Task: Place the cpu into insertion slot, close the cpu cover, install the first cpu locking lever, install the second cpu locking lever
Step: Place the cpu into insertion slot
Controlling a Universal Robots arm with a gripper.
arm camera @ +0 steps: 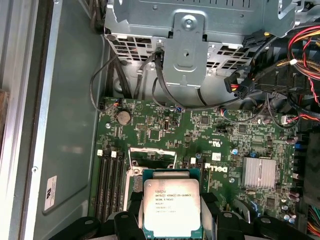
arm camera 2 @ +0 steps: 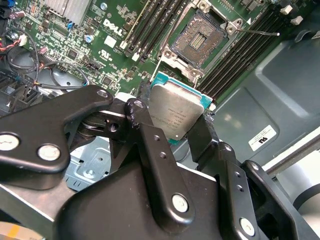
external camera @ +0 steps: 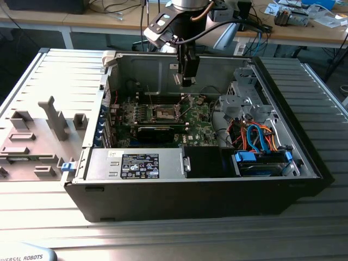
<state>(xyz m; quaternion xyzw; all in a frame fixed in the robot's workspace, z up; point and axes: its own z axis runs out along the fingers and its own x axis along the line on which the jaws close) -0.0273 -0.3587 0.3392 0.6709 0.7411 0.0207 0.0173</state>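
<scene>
Your jaws are clamped on the cpu [arm camera 2: 175,112] by its edges, metal top showing, presumably to keep the contact face untouched. It hangs above the insertion slot [arm camera 2: 199,37], apart from it. The slot lies uncovered.

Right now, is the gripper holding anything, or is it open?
The gripper: part open, holding the cpu by its edges.
</scene>
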